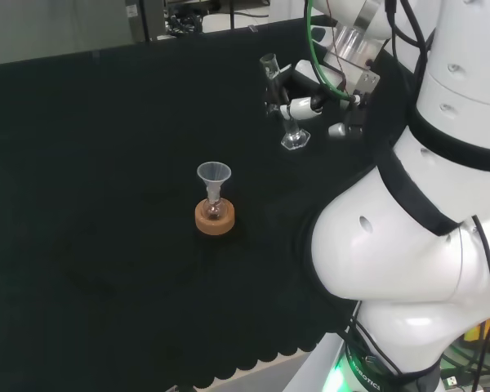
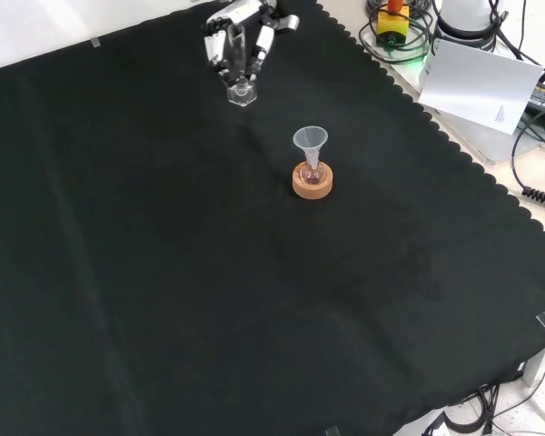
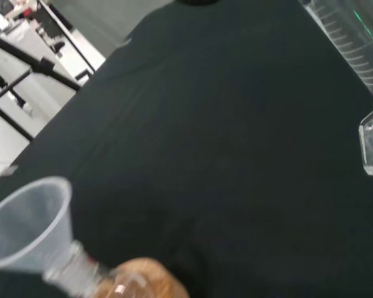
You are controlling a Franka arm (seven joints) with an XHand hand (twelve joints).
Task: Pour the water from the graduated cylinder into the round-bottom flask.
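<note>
Black-clothed counter | hand curled around cylinder, held in the air near far edge | step: we judge carrying | next: we carry to funnel on flask, tilt.

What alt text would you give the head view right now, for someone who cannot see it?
The hand is curled round an upright graduated cylinder above the black cloth, its base clear of the cloth. Nearer the camera, apart from it, a small round-bottom flask with a funnel sits on a cork ring.
</note>
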